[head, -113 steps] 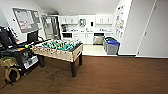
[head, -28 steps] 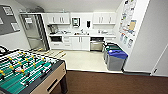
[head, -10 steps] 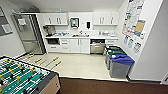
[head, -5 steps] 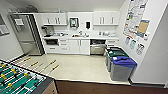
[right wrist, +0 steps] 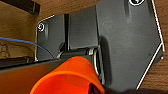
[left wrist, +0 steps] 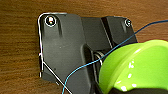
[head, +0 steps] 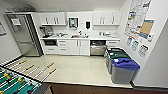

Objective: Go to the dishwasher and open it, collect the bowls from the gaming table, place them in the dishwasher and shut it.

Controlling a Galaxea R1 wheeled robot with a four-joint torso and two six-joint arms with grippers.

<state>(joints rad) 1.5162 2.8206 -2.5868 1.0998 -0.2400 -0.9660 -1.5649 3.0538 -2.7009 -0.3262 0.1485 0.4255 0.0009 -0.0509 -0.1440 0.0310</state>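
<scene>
Left wrist view is being taken up by a green bowl (left wrist: 140, 67), probably light, stiff and slippery, best gripped at its rim, while the dishwasher (head: 98, 48) is being seen under the counter; finger state cannot be told.

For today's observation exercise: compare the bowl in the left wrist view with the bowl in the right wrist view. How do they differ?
The green bowl is lime green, the orange bowl bright orange. The green bowl shows a rounded, glossy wall with white highlights; the orange bowl shows a straighter, flaring wall with no such highlights. Both sit close under a wrist camera, above brown wood-grain floor.
</scene>
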